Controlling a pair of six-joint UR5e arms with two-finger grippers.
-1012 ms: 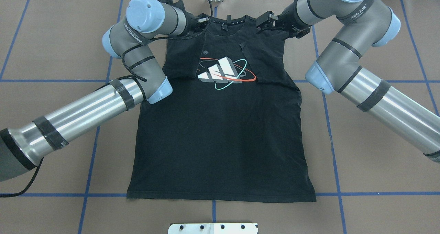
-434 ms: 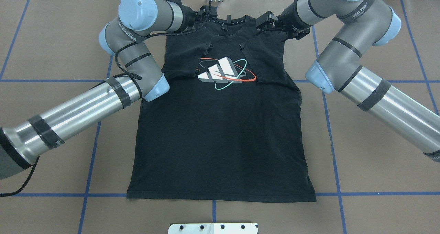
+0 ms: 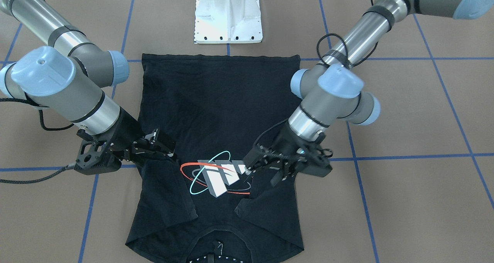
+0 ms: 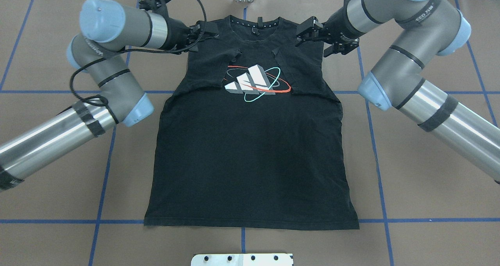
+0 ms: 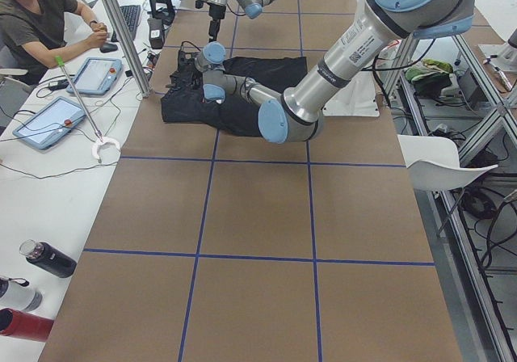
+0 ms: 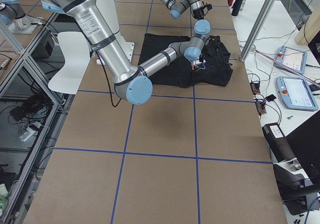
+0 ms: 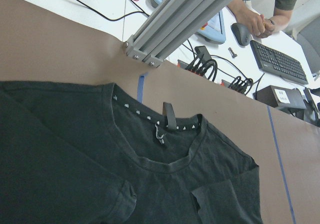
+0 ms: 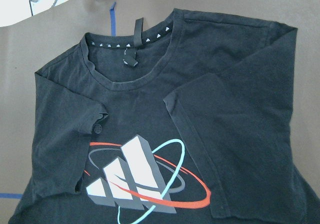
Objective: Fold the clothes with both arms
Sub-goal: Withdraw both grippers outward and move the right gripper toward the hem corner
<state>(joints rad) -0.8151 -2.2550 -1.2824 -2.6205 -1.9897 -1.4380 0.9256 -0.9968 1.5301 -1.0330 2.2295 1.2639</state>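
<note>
T-shirt (image 4: 250, 152) lies lengthwise, collar (image 4: 256, 24) away from pedestal (image 4: 242, 259)

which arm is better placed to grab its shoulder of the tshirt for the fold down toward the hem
Right, by a little. In the overhead view the right gripper hangs over the shoulder of the T-shirt, jaws open, while the left gripper hangs over the other shoulder.
</note>
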